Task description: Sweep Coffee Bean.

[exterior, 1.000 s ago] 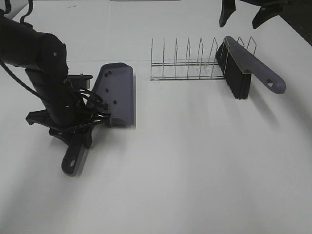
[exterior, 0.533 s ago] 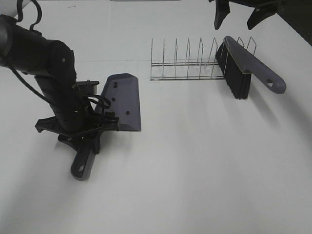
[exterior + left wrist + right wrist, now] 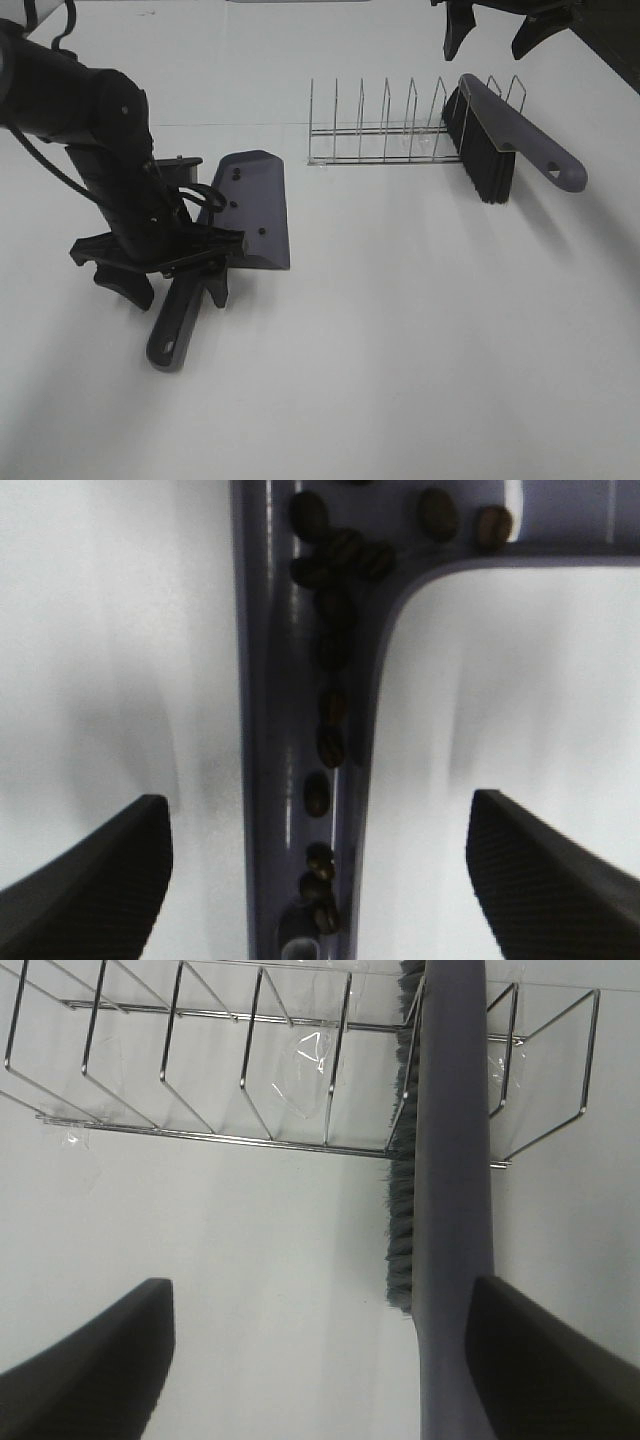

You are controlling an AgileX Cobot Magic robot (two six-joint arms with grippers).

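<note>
The grey-purple dustpan [image 3: 258, 205] lies flat on the white table, its handle [image 3: 173, 328] pointing toward the front. My left gripper [image 3: 172, 290] is open and straddles the handle, with a finger on each side. In the left wrist view several coffee beans [image 3: 328, 730] lie along the handle's groove [image 3: 265, 730] and in the pan's corner, between my spread fingers [image 3: 90, 870]. The left gripper [image 3: 320, 880] does not touch the handle. The brush [image 3: 510, 135] leans in the wire rack [image 3: 385, 135]. My right gripper [image 3: 495, 30] hangs open above it, and the brush handle [image 3: 455, 1210] shows below the right gripper [image 3: 325, 1370].
The wire rack [image 3: 200, 1110] is taped to the table at the back, with the brush's black bristles [image 3: 400, 1220] hanging at its right end. White tabletop [image 3: 420, 340] spreads to the right of the dustpan and in front of the rack.
The dustpan has shifted right and turned a little. My left gripper's fingers now stand spread on both sides of the handle. The right gripper has hardly moved.
</note>
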